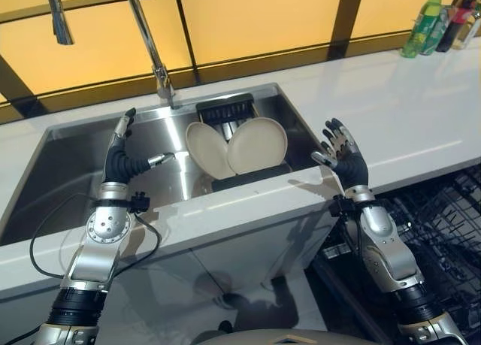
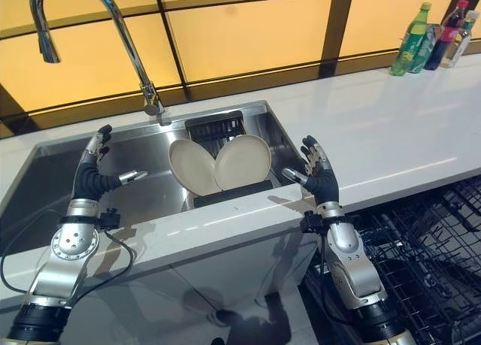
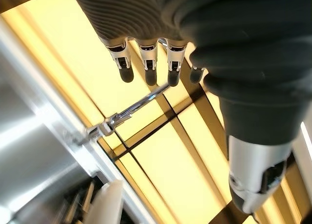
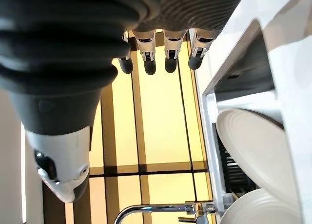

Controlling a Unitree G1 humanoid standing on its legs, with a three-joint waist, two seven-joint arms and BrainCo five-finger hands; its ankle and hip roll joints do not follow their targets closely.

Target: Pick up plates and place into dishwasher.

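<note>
Two cream plates (image 1: 258, 144) (image 2: 194, 167) stand on edge, leaning against each other, in a black rack (image 1: 225, 109) at the right end of the steel sink (image 1: 75, 153). Both plates (image 4: 248, 148) also show past my right hand's fingers (image 4: 165, 55). My left hand (image 1: 120, 158) is raised over the sink's front left, open, fingers straight and thumb pointing toward the plates, holding nothing. My right hand (image 1: 344, 155) is raised open just right of the sink's corner, above the white counter, a little right of the plates and empty.
A tall chrome faucet (image 1: 154, 55) rises behind the sink. The open dishwasher's dark wire rack (image 1: 440, 225) sits low at the right, below the white counter (image 1: 406, 112). Several bottles (image 1: 440, 22) stand at the counter's far right corner.
</note>
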